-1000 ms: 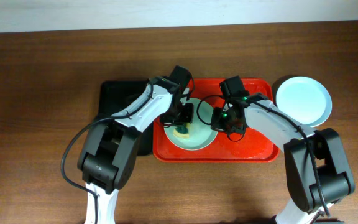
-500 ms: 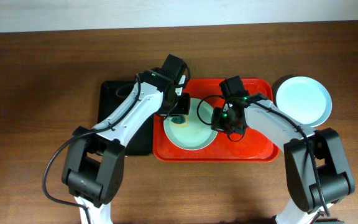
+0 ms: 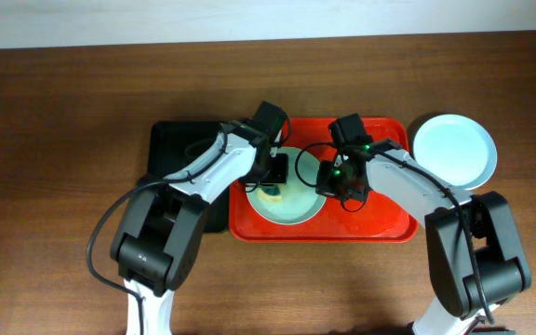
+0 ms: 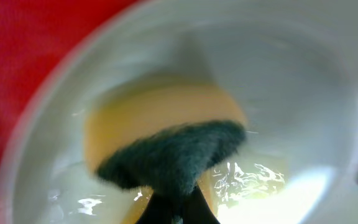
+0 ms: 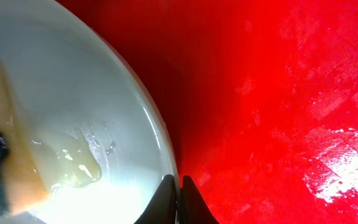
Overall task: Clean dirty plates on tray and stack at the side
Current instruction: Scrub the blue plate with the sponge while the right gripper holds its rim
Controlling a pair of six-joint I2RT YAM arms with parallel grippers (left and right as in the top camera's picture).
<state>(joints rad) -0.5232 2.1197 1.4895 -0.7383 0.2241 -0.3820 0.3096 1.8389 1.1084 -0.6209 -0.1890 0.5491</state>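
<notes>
Plate [image 3: 291, 207] in work: pale, round, shallow, sits flat on the left half of the red tray [image 3: 384, 223], mid-table. Inside is wet: yellowish film [image 5: 73, 171] near the rim on the R wrist cam, glare spots around it. Sponge [image 3: 270, 193] (yellow body, dark green scrub layer) is down in the plate's left part, touching the surface. L wrist cam is blurred but shows the green layer toward the cam, yellow beyond it. L gripper [image 3: 274, 175] is right over that spot, clamped tight on the sponge; only its dark fingertips [image 4: 197, 211] show at frame bottom. R gripper [image 3: 329, 179] is at the plate's right edge, jaws nearly together w/ the rim running into the gap between them, i.e. pinching the rim. Tray surface beside it is glossy red w/ glare. Second plate [image 3: 453, 151], pale blue-white, sits on the table [image 3: 63, 140] just beside the tray's upper-right corner. Black tray [image 3: 177, 149] lies against the red tray's left side, L arm crossing over it.
</notes>
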